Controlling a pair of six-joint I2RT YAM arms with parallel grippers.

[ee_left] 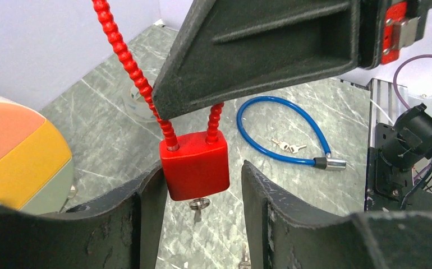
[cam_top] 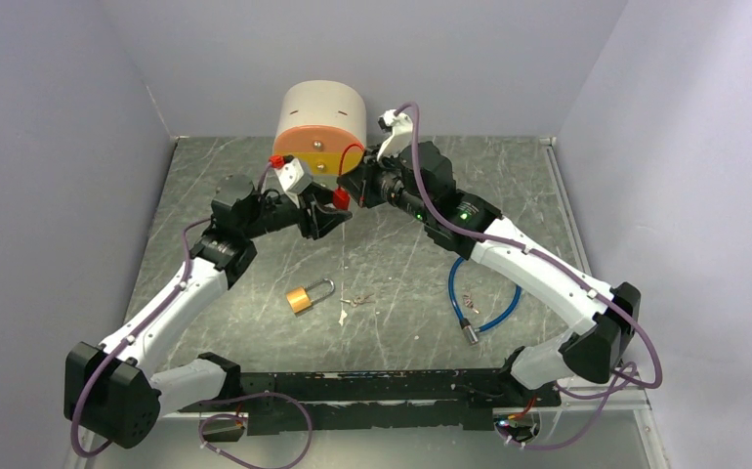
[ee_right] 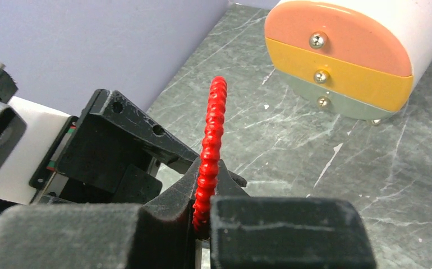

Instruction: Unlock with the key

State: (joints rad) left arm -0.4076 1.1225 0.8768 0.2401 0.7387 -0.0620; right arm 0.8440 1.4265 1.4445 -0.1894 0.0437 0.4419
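So the right gripper [ee_right: 204, 216] is clamped on the red beaded cable [ee_right: 211, 134], with the lock dangling upper-middle in the top view. The left gripper [ee_left: 201, 174] sits open around the red padlock body [ee_left: 194, 162], small key [ee_left: 198, 205] poking out underneath. The cable looks floppy and will probably swing, so I'd pinch the rigid body first, then the key.

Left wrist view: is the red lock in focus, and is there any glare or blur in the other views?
Left wrist view: red lock sharp, own fingers dark and slightly soft, the right arm's finger covers the top. Right wrist view: red cable sharp, near fingers blurred, small glints on the drawer box screws. Top view: even light, no glare, soft shadows.
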